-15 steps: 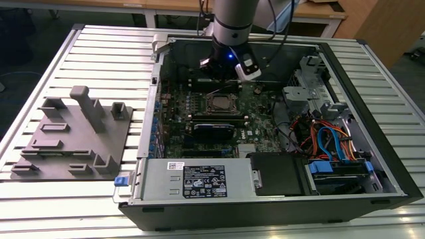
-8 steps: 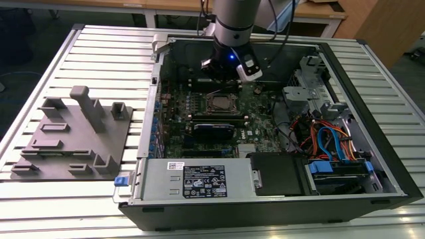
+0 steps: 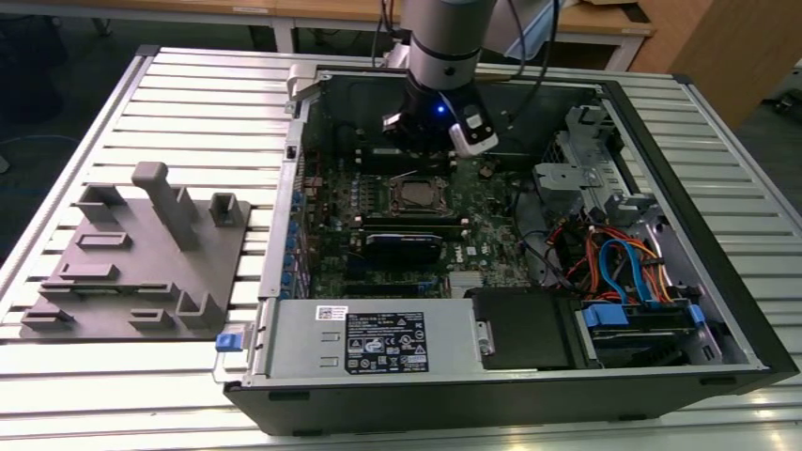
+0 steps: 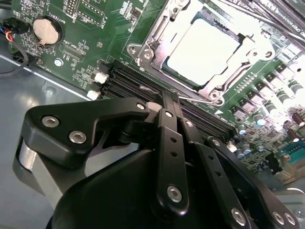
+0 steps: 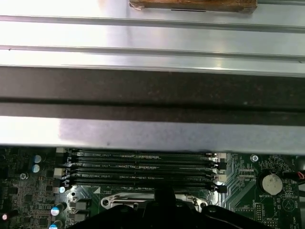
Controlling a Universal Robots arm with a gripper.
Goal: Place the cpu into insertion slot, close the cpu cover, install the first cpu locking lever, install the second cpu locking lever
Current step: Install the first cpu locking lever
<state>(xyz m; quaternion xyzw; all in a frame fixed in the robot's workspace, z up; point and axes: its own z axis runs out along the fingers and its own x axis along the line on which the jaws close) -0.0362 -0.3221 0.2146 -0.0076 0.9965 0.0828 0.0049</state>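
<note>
Exterior view, setting: a slatted metal table [image 3: 188, 85] carries an open computer case [image 3: 739, 319] and, at the exterior view's left, a grey fixture block [image 3: 138, 272].
Exterior view, case contents: a green motherboard [image 3: 338, 216], a power supply [image 3: 376, 340], and orange and blue cables [image 3: 621, 268].
Exterior view, arm: it reaches down into the case, ending just beyond the insertion slot [image 3: 418, 194].
Second wrist view, gripper: the gripper [image 4: 172, 100] has its black fingers [image 4: 167, 129] pressed together with nothing between them, their tips near the socket's edge and above the memory slots [image 4: 128, 78].
Second wrist view, task thing: the cpu [image 4: 202, 50] lies in the insertion slot, pale face up, and the cpu cover [image 4: 151, 40] frames it, apparently down.
Second wrist view, progress: judging by this, chip placed and cover closed; whether either locking lever is latched I cannot tell.
First wrist view: the case wall [image 5: 152, 95] runs across above four empty memory slots, with a coin battery [image 5: 269, 182] on the board.
</note>
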